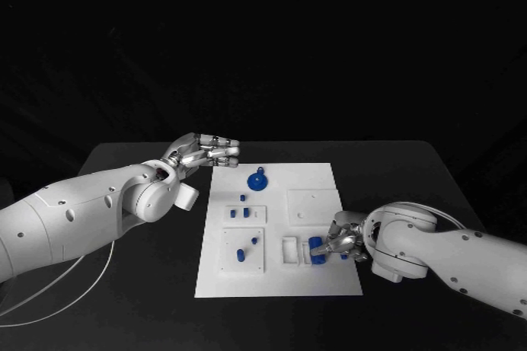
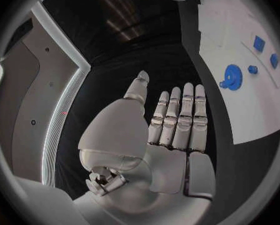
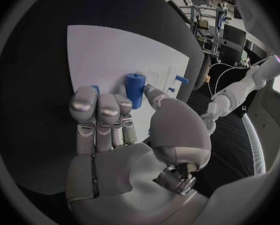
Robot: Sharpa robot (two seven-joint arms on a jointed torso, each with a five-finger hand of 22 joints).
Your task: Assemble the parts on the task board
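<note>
The white task board (image 1: 275, 275) lies in the middle of the black table. A blue gear (image 1: 257, 182) sits near its far edge, with small blue parts (image 1: 238, 212) in the white fixtures nearer me. My right hand (image 1: 343, 240) is at the board's right side, and its thumb and curled fingers pinch an upright blue cylinder (image 1: 316, 250) beside a white holder (image 1: 291, 251). In the right wrist view the cylinder (image 3: 135, 89) stands between the thumb and the fingertips (image 3: 99, 104). My left hand (image 1: 204, 151) hovers past the board's far left corner, its fingers (image 2: 177, 117) straight and holding nothing.
A square white fixture (image 1: 311, 203) sits on the board's right half, just beyond my right hand. The left wrist view shows the gear (image 2: 231, 76) and small blue parts (image 2: 259, 43) on the board (image 2: 239, 115). Bare black table surrounds the board.
</note>
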